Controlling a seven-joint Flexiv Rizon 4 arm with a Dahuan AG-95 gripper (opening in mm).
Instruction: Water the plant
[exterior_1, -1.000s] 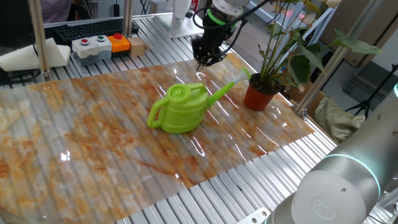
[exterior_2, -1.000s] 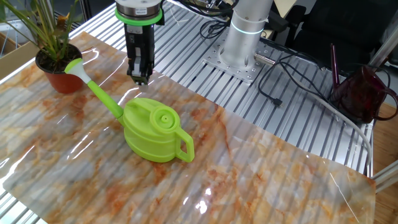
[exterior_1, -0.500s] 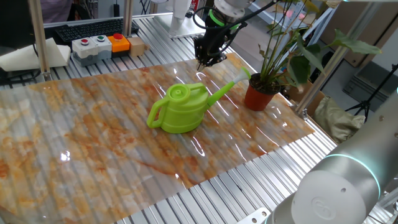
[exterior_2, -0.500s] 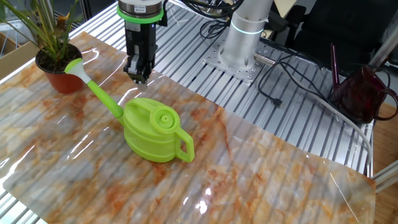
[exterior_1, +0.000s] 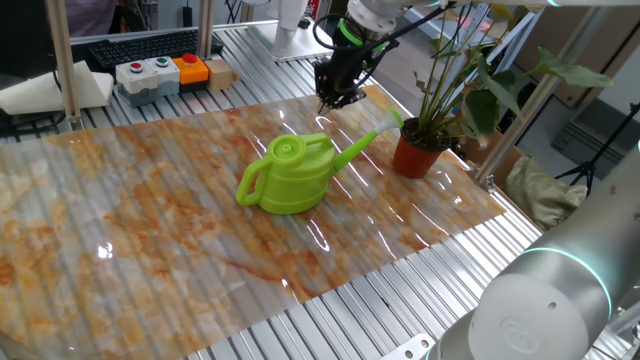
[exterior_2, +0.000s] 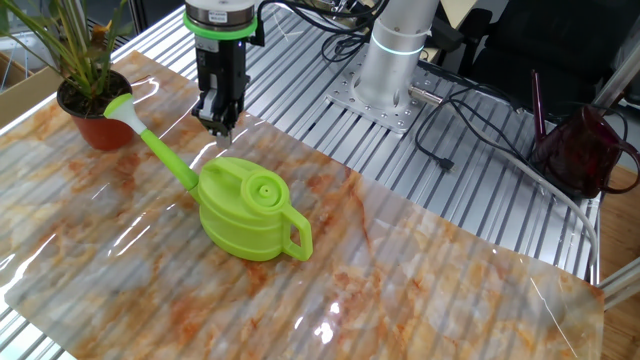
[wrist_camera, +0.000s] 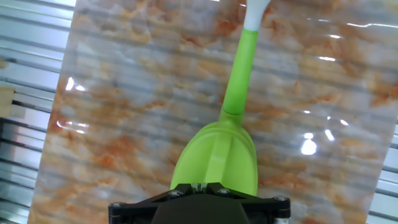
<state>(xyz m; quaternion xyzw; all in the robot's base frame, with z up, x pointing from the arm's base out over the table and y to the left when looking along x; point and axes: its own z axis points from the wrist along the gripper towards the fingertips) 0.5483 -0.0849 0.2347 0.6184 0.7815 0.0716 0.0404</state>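
- Right now your gripper (exterior_2: 218, 124) hangs over the far side of the tabletop (exterior_1: 150, 220) with its jaws pressed fully together and nothing between them; it points straight down, just beyond the watering can (exterior_1: 290, 176).
- You will find the plant (exterior_1: 440, 95) at the right end of the tabletop in one fixed view, its terracotta pot (exterior_1: 416, 155) close to the right edge of the marbled surface, with the can's spout tip (exterior_1: 388, 124) almost at the pot's rim.
- Judge the plant as top-heavy and delicate: thin stems and broad leaves on a small pot, so a knock could tip it. Leave it alone and work the can.
- Treat the can as light, stiff, smooth plastic; I'd take it by the loop handle (exterior_2: 296, 232), on the side away from the plant.
- Mind the leaves overhanging the pot and the upright post (exterior_1: 520, 110) just behind it; the near and left stretches give you plenty of room.
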